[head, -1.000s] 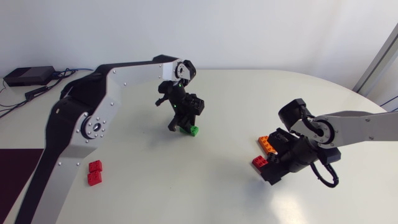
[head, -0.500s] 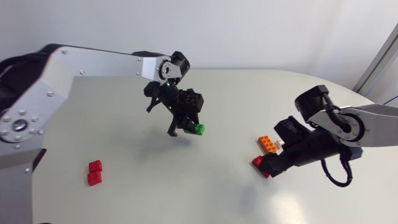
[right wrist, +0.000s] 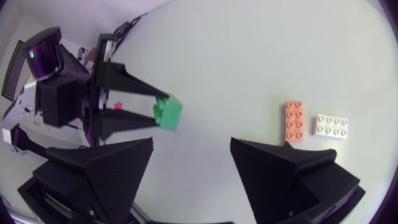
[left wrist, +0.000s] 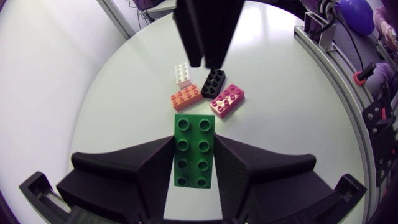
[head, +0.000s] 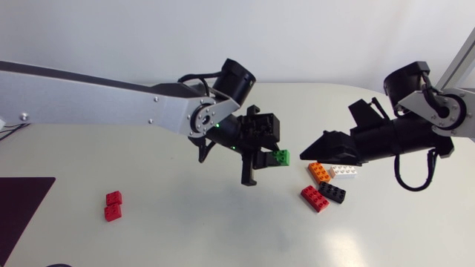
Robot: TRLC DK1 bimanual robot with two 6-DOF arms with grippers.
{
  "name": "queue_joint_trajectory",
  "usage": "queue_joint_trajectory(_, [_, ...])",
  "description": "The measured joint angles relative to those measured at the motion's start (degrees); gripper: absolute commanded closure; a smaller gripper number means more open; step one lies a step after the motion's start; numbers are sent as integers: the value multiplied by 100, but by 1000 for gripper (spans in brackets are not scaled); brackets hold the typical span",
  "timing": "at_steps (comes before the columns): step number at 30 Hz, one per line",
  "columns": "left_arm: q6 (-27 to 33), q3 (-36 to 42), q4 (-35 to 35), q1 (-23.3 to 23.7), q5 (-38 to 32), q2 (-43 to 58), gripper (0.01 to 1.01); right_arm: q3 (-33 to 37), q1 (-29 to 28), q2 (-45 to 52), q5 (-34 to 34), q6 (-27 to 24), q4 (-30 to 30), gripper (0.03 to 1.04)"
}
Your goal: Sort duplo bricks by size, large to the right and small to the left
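green brick (left wrist: 194, 151), orange brick (left wrist: 186, 98), white brick (left wrist: 183, 74), black brick (left wrist: 213, 80), red brick (head: 314, 198)

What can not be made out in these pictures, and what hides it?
- Right wrist view: the black brick and the red brick do not show; they are probably under the right gripper's own fingers.
- Head view: the left gripper covers part of the green brick; only one end shows.
- Left wrist view: the two small red bricks lie outside the picture.

Brick cluster (head: 330, 191) right of brick pair (head: 113, 206)
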Motion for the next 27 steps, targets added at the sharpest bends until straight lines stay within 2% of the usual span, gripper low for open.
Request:
queue_joint_trajectory(4, [-308, -197, 431, -282, -188, -17, 1005, 136, 28, 262, -201, 286, 186, 177])
queue_joint_trajectory(10, [-579, -260, 905, -551, -450, -83, 1005, 146, 205, 538, -332, 437, 225, 190])
queue_joint_trajectory(12, [-632, -260, 973, -605, -468, -111, 1005, 146, 227, 570, -345, 455, 227, 352])
queue_joint_trajectory(15, [-737, -260, 988, -697, -542, -160, 1005, 146, 227, 597, -389, 455, 243, 689])
queue_joint_trajectory(16, [-752, -260, 997, -713, -577, -168, 1005, 146, 227, 597, -417, 455, 245, 757])
queue_joint_trajectory(19, [-817, -260, 1010, -750, -636, -177, 993, 125, 227, 592, -520, 457, 267, 864])
queue_joint_trajectory(20, [-857, -260, 1012, -754, -643, -179, 962, 92, 227, 581, -570, 485, 313, 872])
queue_joint_trajectory(21, [-870, -260, 1012, -761, -645, -190, 879, 61, 221, 579, -636, 535, 356, 882])
queue_joint_trajectory(25, [-1012, -260, 1038, -778, -713, -227, 216, 13, 103, 546, -848, 605, 391, 884])
queue_joint_trajectory(26, [-1034, -260, 1045, -785, -710, -236, 90, 0, 87, 514, -831, 601, 396, 884])
queue_joint_trajectory(27, [-1054, -260, 1051, -785, -708, -260, 39, -44, 55, 459, -813, 590, 396, 884])
